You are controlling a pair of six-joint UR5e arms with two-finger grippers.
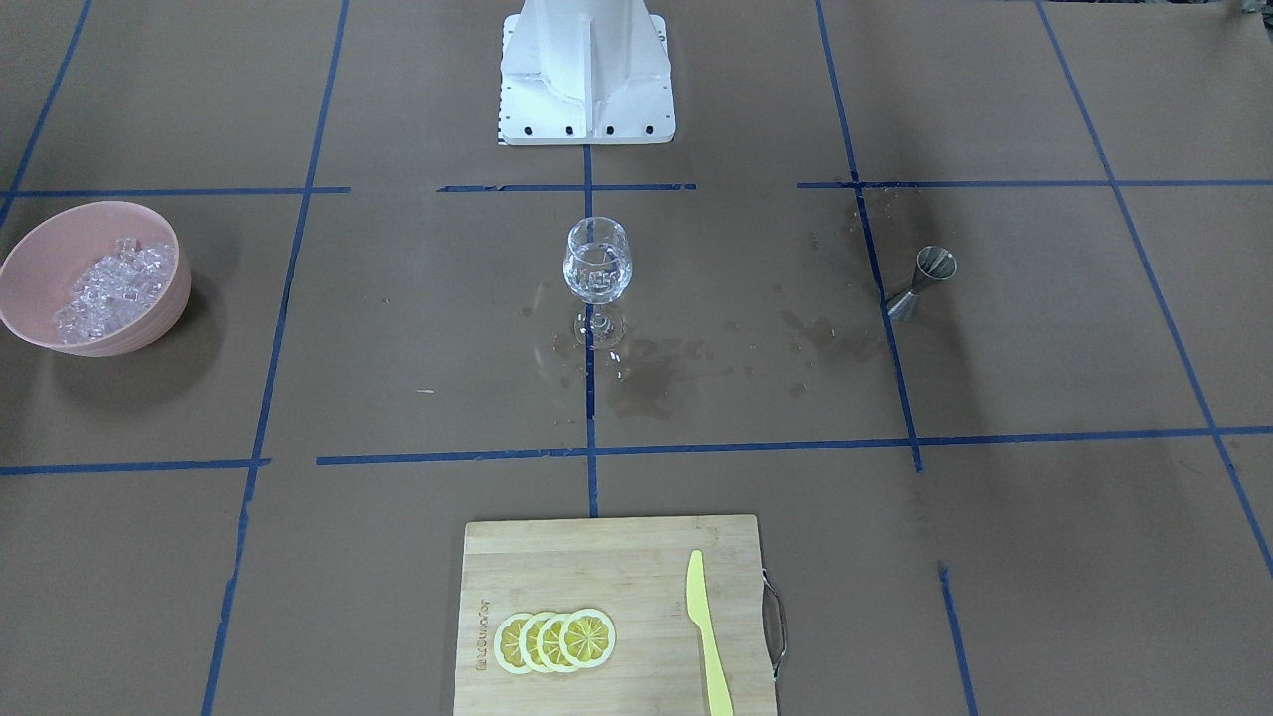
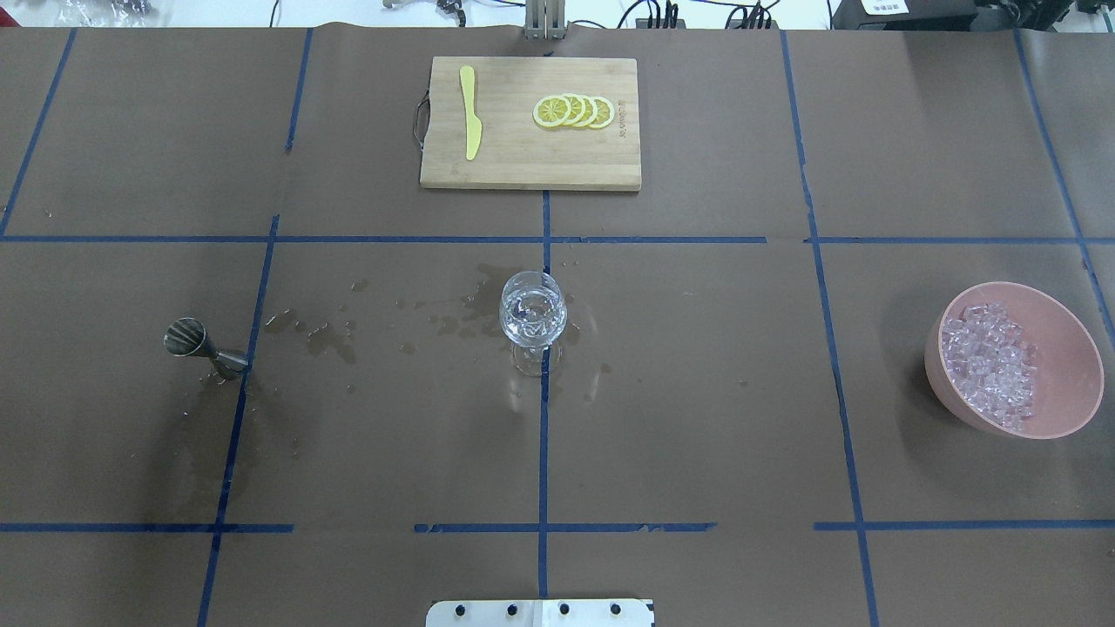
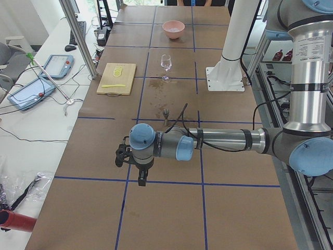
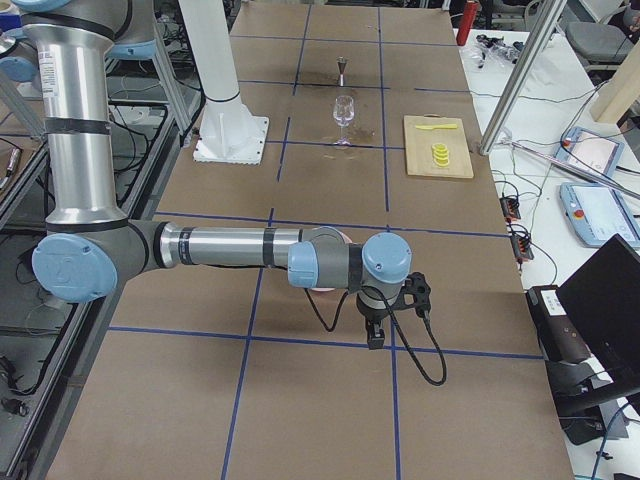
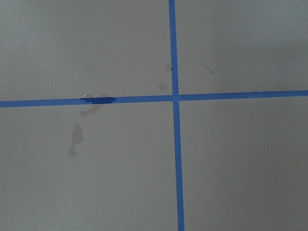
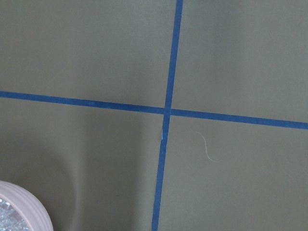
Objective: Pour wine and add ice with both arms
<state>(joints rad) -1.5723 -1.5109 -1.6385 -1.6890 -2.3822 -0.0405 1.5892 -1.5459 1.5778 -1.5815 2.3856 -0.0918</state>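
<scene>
Ice [image 1: 109,283] in pink bowl [image 1: 159,320], wine glass [image 1: 598,261] upright mid-table; left gripper [image 3: 141,180] and right gripper [image 4: 375,340] opening unclear.

The left arm [image 3: 223,139] and right arm [image 4: 220,247] stretch out level; left gripper [image 3: 141,180] and right gripper [image 4: 375,339] point straight down.

Even, bright overhead light; soft shadows, sharp focus.

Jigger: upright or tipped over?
Upright. The jigger stands on one cone on the table with its open mouth up, and both side views also show it standing. Contents: cannot tell.
</scene>
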